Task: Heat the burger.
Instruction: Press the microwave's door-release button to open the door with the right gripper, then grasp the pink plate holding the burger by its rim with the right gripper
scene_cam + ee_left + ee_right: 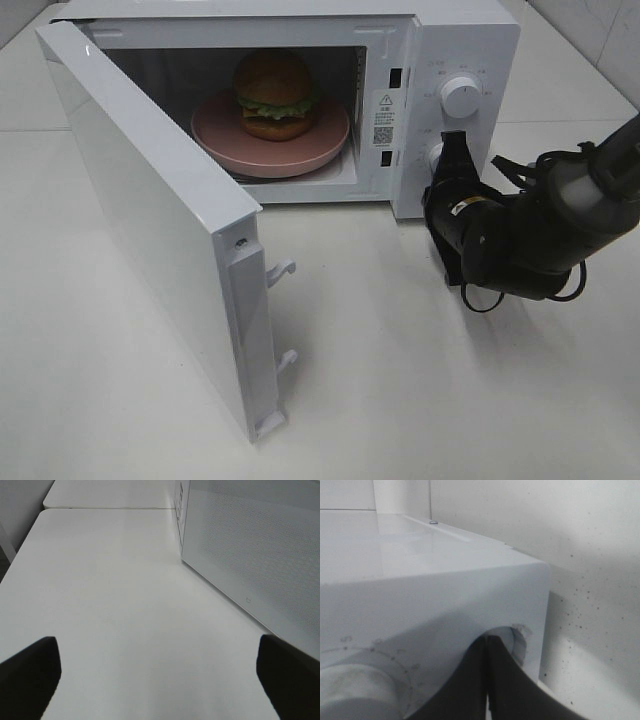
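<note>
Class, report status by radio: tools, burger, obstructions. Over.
Left tool open. Right tool shut, at lower knob. Burger on plate inside microwave. Door open.

A sticker (384, 118) on the microwave (470, 40) front bore a warning triangle and QR code; its print and the dial marks (377, 641) were unreadable.

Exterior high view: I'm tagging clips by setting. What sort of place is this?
Probably a staged kitchen test bench: a white box microwave with its door open, a tall golden-bun burger on a round pink plate inside, all on a plain white tabletop.
</note>
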You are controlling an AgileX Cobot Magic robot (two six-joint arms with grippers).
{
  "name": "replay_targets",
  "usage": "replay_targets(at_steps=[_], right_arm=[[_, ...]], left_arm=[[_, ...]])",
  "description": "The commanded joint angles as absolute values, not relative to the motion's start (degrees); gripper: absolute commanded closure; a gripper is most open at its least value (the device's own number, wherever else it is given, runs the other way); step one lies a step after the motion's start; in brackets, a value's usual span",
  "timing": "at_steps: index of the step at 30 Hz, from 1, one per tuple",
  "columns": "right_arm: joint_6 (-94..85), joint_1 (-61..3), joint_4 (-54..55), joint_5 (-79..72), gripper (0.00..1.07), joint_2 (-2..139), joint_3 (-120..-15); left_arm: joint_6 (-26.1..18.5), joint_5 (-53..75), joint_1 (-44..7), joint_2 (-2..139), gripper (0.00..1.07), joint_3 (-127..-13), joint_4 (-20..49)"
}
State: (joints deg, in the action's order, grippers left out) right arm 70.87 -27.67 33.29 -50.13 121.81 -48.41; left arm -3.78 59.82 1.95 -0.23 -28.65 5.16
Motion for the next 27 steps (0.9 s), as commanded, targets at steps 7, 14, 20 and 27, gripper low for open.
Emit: replay_targets(at_steps=[7, 14, 20, 27], right_arm=[[70.07, -28.30, 23.43, -43.20, 1.07, 114.65, -45.95], [67.95, -28.30, 22.00, -34.15, 1.07, 110.12, -43.26], [60.22, -28.30, 20.68, -24.81, 1.07, 104.28, -41.37], [50.76, -28.30, 14.32, -13.24, 1.07, 97.06, -41.25]], left_arm=[[-3.61, 59.42, 2.01, -1.55, 0.06, -28.42, 5.61], [-3.61, 59.42, 2.01, -1.55, 0.06, -28.42, 5.61], [-3.61, 59.42, 2.01, -1.55, 0.06, -28.42, 5.61], [-3.61, 59.42, 2.01, -1.55, 0.06, -28.42, 5.61]])
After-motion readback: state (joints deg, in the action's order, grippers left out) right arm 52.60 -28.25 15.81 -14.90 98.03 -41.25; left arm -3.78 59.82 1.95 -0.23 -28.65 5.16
